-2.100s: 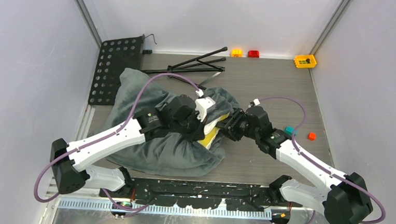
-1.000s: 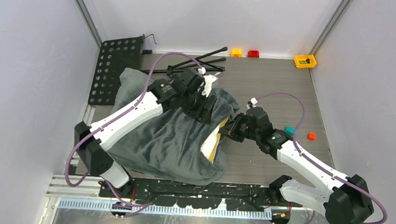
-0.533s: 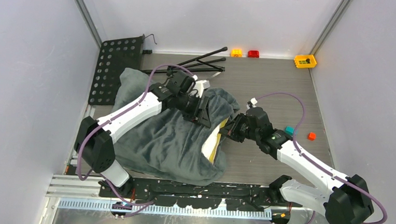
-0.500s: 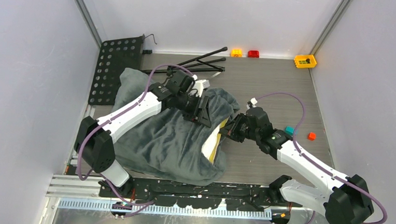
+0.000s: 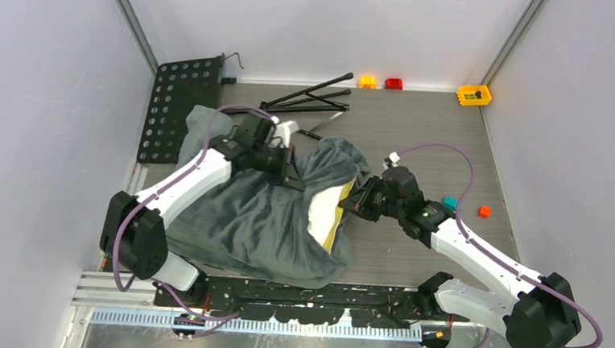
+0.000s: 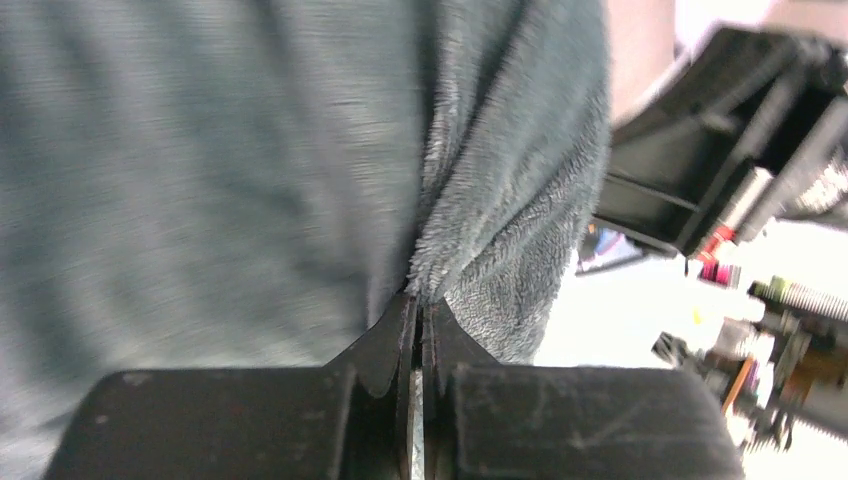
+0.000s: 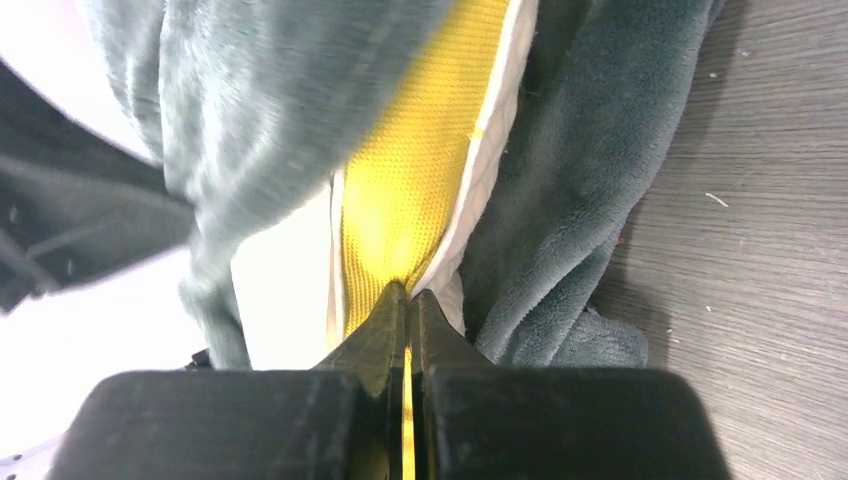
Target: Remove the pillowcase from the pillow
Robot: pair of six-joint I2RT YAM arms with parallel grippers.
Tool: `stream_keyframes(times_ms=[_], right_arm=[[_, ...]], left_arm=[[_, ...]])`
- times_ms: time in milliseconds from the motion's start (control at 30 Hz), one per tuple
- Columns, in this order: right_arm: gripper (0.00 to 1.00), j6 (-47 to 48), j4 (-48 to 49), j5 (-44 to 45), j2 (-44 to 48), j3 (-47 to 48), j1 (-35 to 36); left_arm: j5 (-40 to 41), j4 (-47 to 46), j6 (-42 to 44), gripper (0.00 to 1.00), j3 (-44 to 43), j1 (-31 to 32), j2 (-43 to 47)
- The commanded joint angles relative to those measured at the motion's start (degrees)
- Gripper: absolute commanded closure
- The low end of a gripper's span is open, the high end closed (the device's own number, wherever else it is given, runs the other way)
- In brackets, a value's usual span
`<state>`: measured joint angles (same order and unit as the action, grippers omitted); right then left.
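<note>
Far-left corner of the table: a black perforated metal plate (image 5: 175, 105) lying flat. Right beside it my floppy dark grey-teal fleece pillowcase (image 5: 237, 218) sprawls over the left half down to the near edge, wrinkled all over. My left gripper (image 6: 417, 310) is clenched on a raised fold near the heap's far side. Around table centre the puffy white pillow (image 5: 328, 214) pokes its yellow-banded end out of the sack's opening, the rest covered. My right gripper (image 7: 408, 298) is clamped tight on that yellow band's edge. Toward the right edge sit a small teal block (image 5: 448, 202) and an orange block (image 5: 484, 211).
</note>
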<state>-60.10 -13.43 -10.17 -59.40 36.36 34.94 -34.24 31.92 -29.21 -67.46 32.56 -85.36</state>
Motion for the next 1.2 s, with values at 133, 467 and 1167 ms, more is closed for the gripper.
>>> stream_keyframes(times_ms=[133, 467, 1167], right_arm=[[1.00, 0.7, -0.2, 0.2, 6.8, 5.6, 0.3], [1.00, 0.8, -5.2, 7.9, 13.7, 5.1, 0.3], [1.00, -0.1, 8.3, -2.6, 2.9, 9.0, 0.4]], left_arm=[[17.0, 3.2, -0.1, 1.00, 4.6, -13.1, 5.5], [40.6, 3.5, -3.5, 1.00, 11.5, -15.4, 15.4], [39.0, 19.4, 6.6, 0.37, -12.3, 9.5, 22.2]])
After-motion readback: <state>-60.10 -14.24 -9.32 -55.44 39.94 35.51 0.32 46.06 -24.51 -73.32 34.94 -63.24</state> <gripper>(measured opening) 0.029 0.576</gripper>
